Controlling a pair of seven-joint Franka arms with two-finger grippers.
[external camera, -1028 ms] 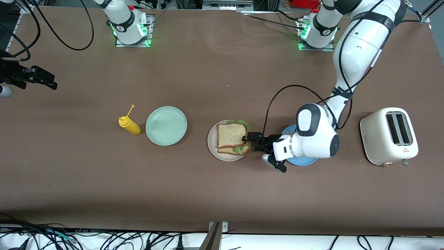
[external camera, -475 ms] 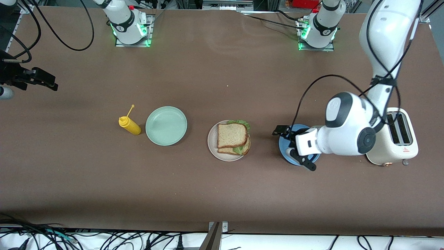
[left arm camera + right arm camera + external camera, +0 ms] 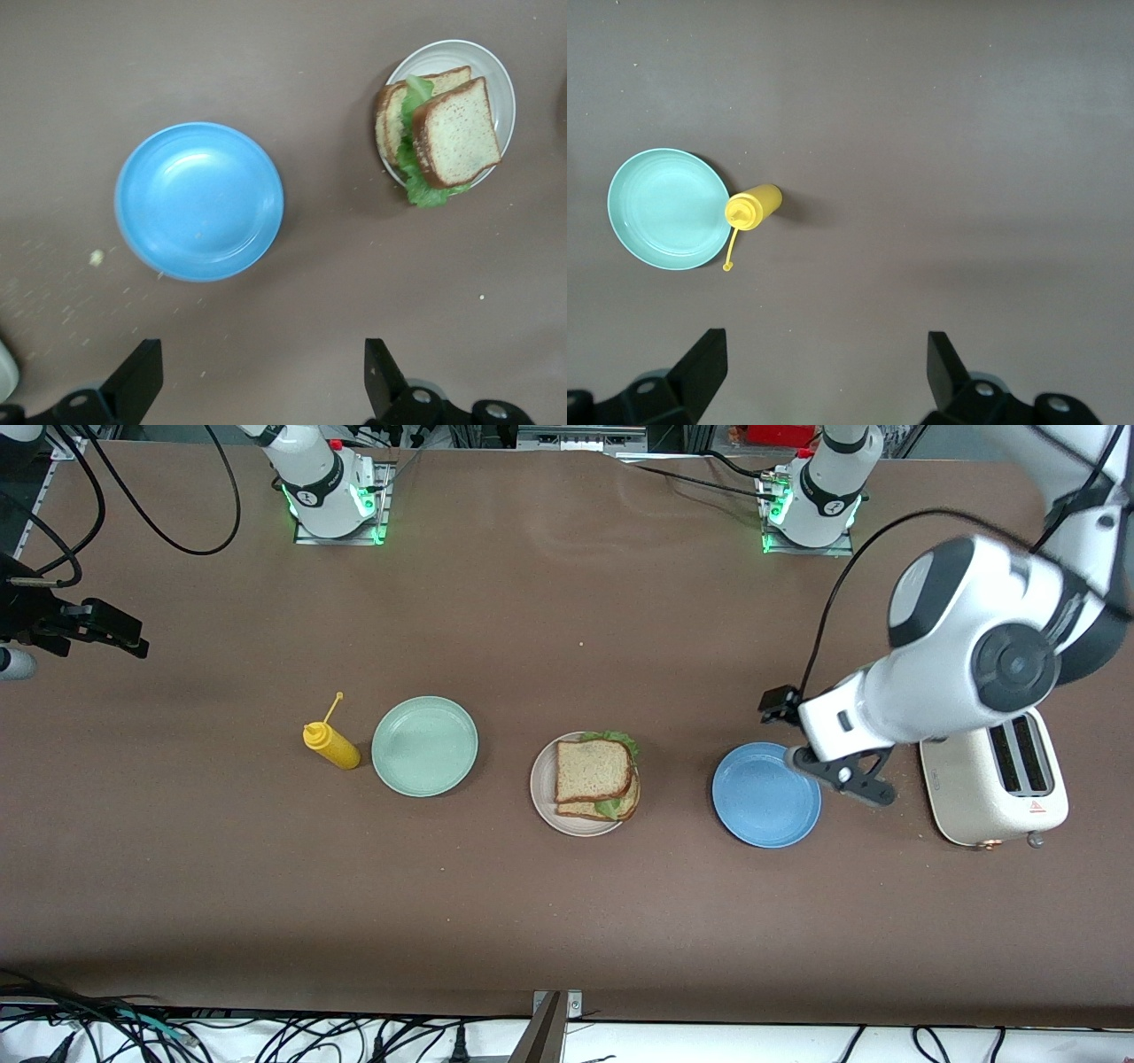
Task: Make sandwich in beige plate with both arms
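Observation:
The sandwich [image 3: 594,778], two toast slices with green lettuce between them, lies on the beige plate [image 3: 541,790] in the middle of the table. It also shows in the left wrist view [image 3: 443,133] on the beige plate [image 3: 501,80]. My left gripper [image 3: 779,706] is open and empty, raised over the table by the edge of the blue plate [image 3: 766,794]; its jaws stand wide apart in the left wrist view [image 3: 261,382]. My right gripper [image 3: 124,638] waits at the right arm's end of the table, open and empty [image 3: 824,372].
A mint-green plate [image 3: 425,746] and a yellow mustard bottle [image 3: 332,746] lie toward the right arm's end, beside the beige plate. A cream toaster [image 3: 992,779] stands toward the left arm's end, partly under the left arm. Crumbs lie near the blue plate [image 3: 199,202].
My left gripper has drawn back from the sandwich, risen and passed over the blue plate toward the toaster. The sandwich stays on the beige plate. The right arm has barely moved.

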